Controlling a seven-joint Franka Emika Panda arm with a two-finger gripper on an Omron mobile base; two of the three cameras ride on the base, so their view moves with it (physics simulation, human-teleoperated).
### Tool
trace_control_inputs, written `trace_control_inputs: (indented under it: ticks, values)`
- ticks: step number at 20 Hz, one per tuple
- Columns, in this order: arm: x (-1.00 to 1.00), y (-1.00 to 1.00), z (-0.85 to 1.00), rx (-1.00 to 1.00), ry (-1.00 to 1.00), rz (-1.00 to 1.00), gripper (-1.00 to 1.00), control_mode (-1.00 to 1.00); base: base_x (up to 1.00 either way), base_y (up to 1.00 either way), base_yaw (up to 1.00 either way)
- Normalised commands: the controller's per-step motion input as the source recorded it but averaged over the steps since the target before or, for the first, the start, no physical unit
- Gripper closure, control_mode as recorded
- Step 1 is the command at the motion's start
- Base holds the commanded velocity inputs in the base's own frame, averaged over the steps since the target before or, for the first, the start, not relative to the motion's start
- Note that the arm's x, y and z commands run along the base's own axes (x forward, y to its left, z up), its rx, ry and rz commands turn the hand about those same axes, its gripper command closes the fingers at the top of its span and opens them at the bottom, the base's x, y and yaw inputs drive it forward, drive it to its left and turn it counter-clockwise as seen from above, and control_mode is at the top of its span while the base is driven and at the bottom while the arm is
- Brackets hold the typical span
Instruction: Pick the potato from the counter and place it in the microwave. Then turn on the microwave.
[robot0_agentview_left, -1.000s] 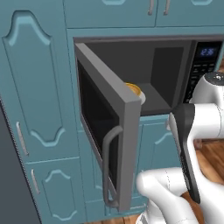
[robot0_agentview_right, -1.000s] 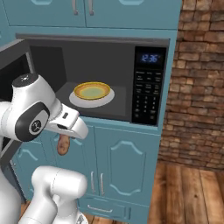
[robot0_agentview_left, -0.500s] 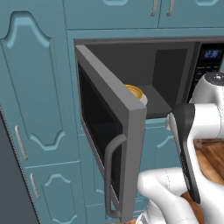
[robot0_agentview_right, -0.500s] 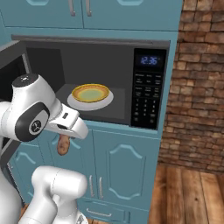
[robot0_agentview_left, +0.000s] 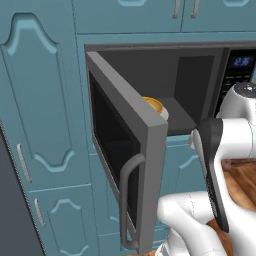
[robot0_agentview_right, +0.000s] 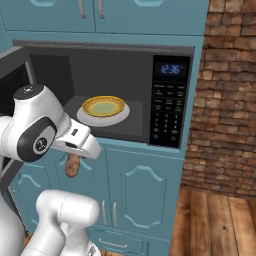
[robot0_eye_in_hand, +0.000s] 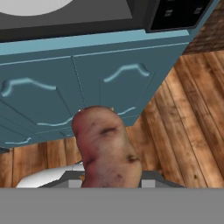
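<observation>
Just below the open microwave, the gripper stays clenched on the potato; nothing has shifted, so the lift toward twelve o'clock remains.

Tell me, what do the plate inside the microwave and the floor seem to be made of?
Plate: probably glazed ceramic, with a smooth yellow rim and pale centre, on a white disc. Floor: apparently varnished wood, brown planks with grain and seams.
</observation>
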Motion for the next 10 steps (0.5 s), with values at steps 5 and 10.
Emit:
trace_control_inputs:
  ticks: [5,10]
  values:
    - [0.00,0.00,0.00,0.00,0.00,0.00,1.00,1.00,0.00,0.00,0.00]
    - [0.00,0.00,0.00,0.00,0.00,0.00,1.00,1.00,0.00,0.00,0.00]
